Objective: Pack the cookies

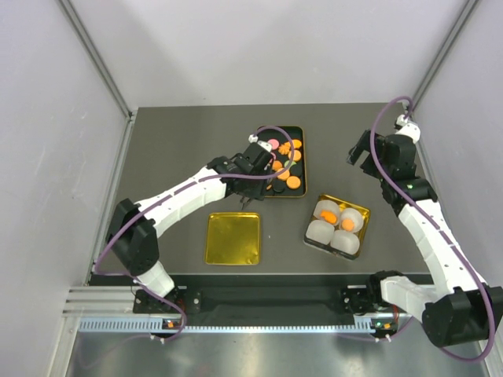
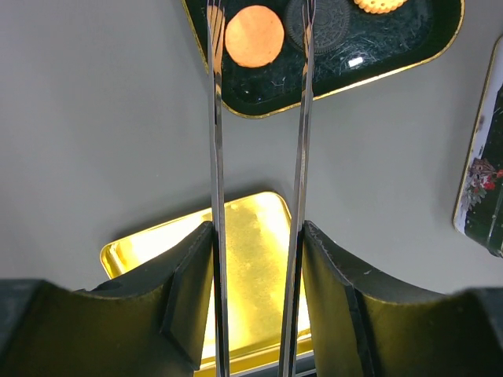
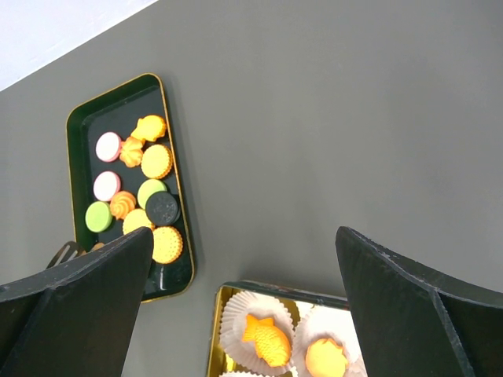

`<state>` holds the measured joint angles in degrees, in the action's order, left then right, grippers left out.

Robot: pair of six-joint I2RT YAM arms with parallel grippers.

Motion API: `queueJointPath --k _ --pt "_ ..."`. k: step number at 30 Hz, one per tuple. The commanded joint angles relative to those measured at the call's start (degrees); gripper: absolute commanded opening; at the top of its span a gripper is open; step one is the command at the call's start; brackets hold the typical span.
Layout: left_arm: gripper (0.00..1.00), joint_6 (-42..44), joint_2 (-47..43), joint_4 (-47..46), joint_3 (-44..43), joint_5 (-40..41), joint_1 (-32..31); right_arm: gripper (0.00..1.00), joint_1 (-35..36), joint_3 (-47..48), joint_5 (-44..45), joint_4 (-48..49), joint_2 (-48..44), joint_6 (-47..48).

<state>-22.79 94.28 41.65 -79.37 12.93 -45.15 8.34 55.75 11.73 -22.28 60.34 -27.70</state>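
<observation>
Several cookies (image 1: pixel 287 169) in orange, pink, green and black lie in a black gold-rimmed tray (image 1: pixel 301 133) at the back centre. My left gripper (image 1: pixel 251 166) hovers at the tray's near left corner, shut on metal tongs (image 2: pixel 216 157). The tongs' two blades run forward, their tips either side of a round orange cookie (image 2: pixel 254 35) with a black cookie (image 2: pixel 326 23) beside it. My right gripper (image 1: pixel 357 153) hangs open and empty at the back right, looking down on the tray's cookies (image 3: pixel 157 161).
An empty gold tin (image 1: pixel 233 238) lies near the front centre, under the left fingers (image 2: pixel 189 283). To its right a gold box (image 1: pixel 363 212) holds white paper cups (image 1: pixel 321 230), two with orange pieces, one fish-shaped and one roundish. Grey walls close in both sides.
</observation>
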Motion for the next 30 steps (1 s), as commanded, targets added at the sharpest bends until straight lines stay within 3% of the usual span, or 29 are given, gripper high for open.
queueJointPath --k 1,30 --pt "0.51 0.7 -0.2 0.0 -0.2 1.0 0.3 1.00 -1.0 -0.4 -0.8 2.9 -1.4 -0.2" --pt "0.51 1.3 1.7 -0.9 1.8 -0.1 1.0 1.00 -1.0 -1.0 -1.3 3.3 -1.7 -0.2"
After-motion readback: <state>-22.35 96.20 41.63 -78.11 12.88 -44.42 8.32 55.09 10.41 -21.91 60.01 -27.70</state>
